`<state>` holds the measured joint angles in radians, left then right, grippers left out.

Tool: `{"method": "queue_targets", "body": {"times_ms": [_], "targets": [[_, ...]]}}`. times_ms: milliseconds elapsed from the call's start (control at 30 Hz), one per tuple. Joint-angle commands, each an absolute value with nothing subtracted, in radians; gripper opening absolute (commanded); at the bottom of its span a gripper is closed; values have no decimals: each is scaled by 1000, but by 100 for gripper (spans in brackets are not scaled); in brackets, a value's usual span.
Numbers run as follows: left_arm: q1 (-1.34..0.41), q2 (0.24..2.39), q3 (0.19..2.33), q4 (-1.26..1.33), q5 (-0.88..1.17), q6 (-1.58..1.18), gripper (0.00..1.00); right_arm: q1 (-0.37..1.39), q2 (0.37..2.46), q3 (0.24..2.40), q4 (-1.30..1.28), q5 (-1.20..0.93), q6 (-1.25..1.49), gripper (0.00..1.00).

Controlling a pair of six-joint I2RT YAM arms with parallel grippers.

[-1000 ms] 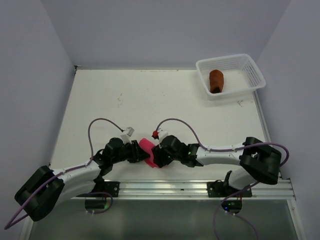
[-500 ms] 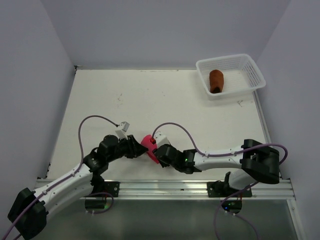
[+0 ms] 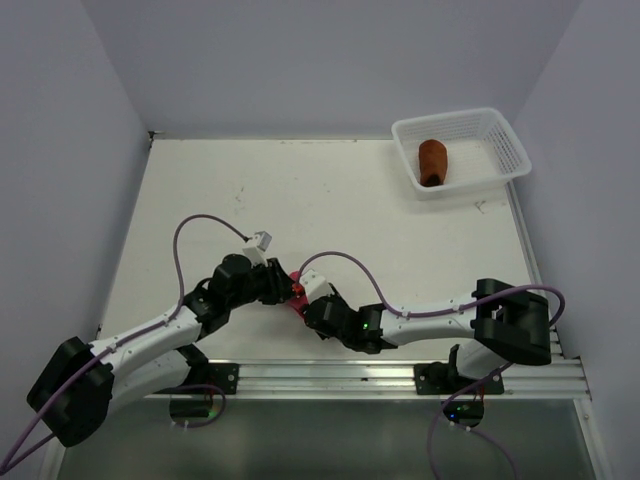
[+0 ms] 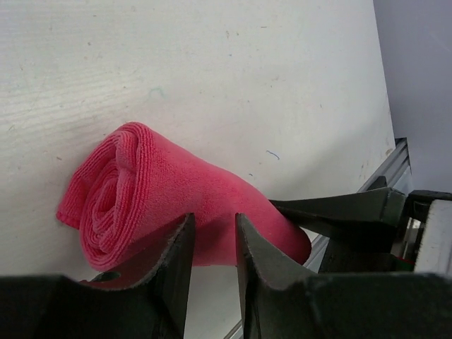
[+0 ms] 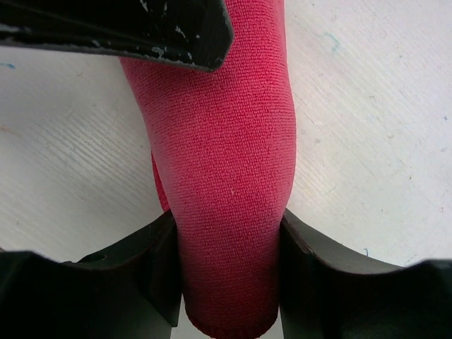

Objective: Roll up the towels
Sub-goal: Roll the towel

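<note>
Right fingers (image 5: 311, 275) clamp one end of the rolled pink towel (image 5: 226, 155) lying on the table (image 3: 350, 200) near its front edge, left fingers (image 4: 162, 275) nearly together further along, grip unclear; squeeze evenly so the coil does not unwind.

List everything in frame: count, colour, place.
pink towel: 1, bright pink, rolled, lying on the table's near-centre between the two tools
brown towel: 1, rust-brown, rolled, inside the basket
basket: 1, white mesh, at the table's far right corner
table: 1, off-white, scuffed
rail: 1, silver, along the table's near edge
cables: purple, looping over each arm
arms: 2, black and white, bases at the rail
left tool: black, jaws nearly closed at the pink towel's middle, grip unclear
right tool: black, clamped across the pink towel
</note>
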<state>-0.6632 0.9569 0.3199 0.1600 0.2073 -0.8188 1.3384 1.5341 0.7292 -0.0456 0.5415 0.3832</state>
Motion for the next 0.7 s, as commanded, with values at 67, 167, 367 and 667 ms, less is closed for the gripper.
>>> {"method": "queue_targets", "body": {"times_ms": [67, 167, 367, 667], "targets": [[-663, 1002, 322, 233, 172, -781, 31, 1344, 1514, 759, -77, 563, 379, 55], [-663, 1002, 304, 227, 152, -775, 28, 1345, 1500, 768, -81, 561, 376, 61], [-663, 1008, 302, 212, 140, -767, 3, 1344, 1467, 795, -95, 531, 367, 73], [-664, 991, 302, 183, 130, -767, 0, 1273, 1480, 822, -65, 439, 347, 85]]}}
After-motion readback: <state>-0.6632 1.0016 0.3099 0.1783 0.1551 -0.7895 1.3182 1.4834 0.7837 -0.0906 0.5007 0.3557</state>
